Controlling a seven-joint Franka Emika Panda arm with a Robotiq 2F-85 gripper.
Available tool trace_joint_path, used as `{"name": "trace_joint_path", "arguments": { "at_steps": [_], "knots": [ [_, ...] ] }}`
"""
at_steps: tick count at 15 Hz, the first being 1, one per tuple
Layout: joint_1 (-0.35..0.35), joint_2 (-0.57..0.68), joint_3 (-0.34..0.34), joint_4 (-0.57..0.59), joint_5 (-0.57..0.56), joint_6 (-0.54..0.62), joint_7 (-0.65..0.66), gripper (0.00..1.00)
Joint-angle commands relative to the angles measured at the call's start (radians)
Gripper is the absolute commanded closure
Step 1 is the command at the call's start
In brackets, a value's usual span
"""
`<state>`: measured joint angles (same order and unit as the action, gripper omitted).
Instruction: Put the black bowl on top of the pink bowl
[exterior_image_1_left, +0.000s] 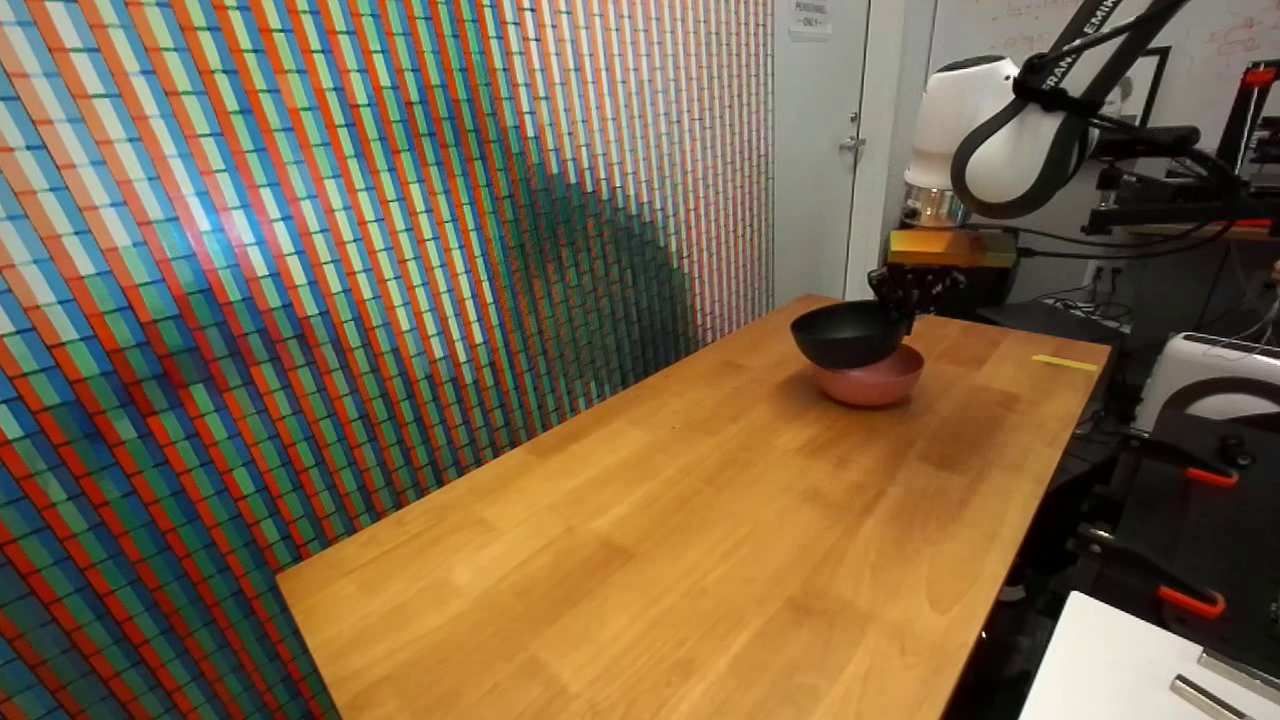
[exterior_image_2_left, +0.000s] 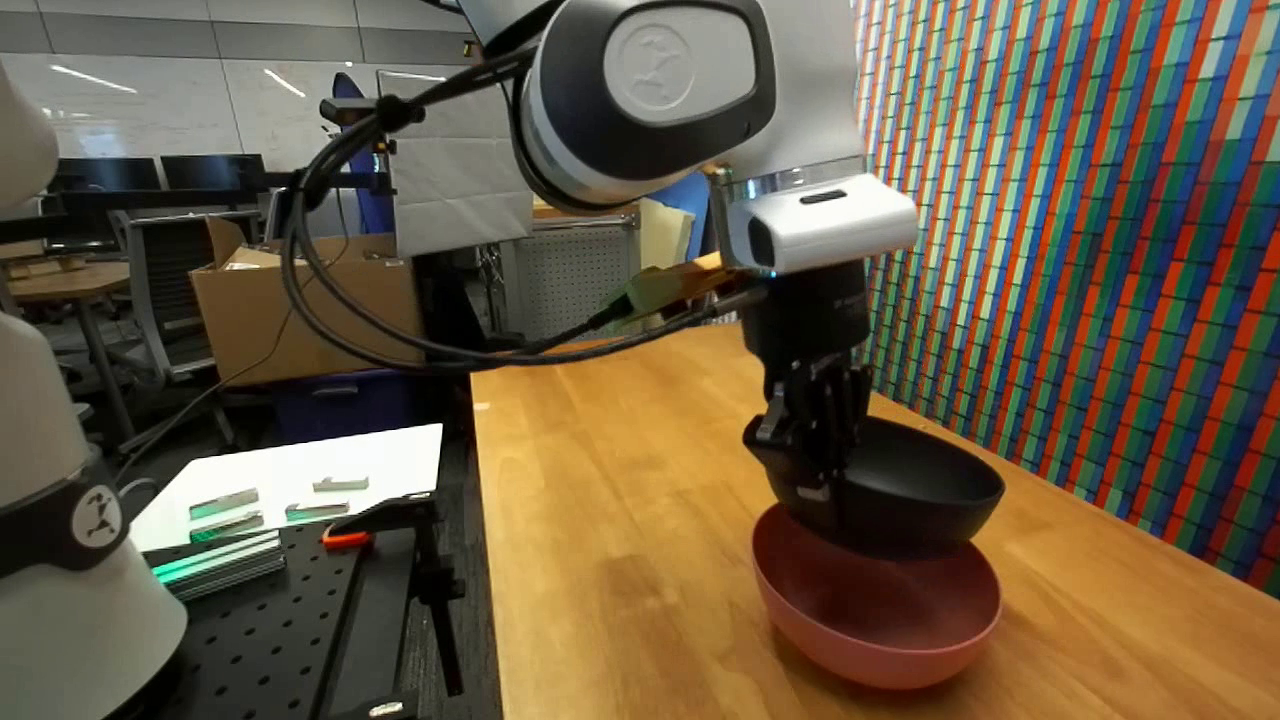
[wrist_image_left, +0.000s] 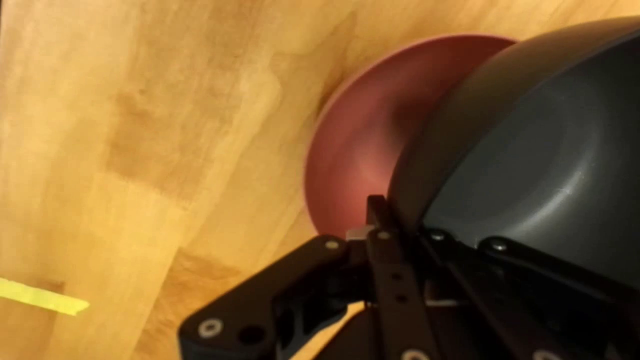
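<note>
- mosaic wall: slanting rows of red, green, blue and pale tiles; it rises to one side of the pink bowl in both exterior views, apart from it;
- counter: wood, with lighter and darker planks; it lies directly under the pink bowl and carries it;
- robot arm: white and black, with an emblem on its casing; its wrist stands above the pink bowl and a little to one side of it in both exterior views;
- cardboard box: brown, one flap raised; off the counter, in the background, well away from the pink bowl;
- black bowl: held above the pink bowl, off-centre over it, so that it hides part of the inside; tilted, with the side away from the hand hanging lower; whether its underside touches the pink bowl, I cannot tell;
- pink bowl: salmon-red, plain, upright on the counter; a dark shade lies on its inside in the wrist view;
- hand: black, jointed, clamped on the rim of the black bowl; one fingertip is inside that bowl's wall, the other outside; it hangs over the edge of the pink bowl;
- yellow tape: a short strip flat on the counter; well apart from the pink bowl, on the same side of it as the hand
</note>
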<state>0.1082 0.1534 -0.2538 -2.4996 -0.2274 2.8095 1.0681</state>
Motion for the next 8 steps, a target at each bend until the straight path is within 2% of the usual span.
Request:
{"name": "trace_joint_path", "arguments": {
  "at_steps": [1,4,8],
  "knots": [
    [-0.046,-0.054,-0.001,-0.074,-0.034,0.032,0.005,0.94],
    [-0.06,-0.037,-0.002,-0.084,-0.043,0.073,0.016,0.94],
    [-0.041,-0.006,-0.032,-0.085,-0.122,0.154,0.059,0.94]
  ]
}}
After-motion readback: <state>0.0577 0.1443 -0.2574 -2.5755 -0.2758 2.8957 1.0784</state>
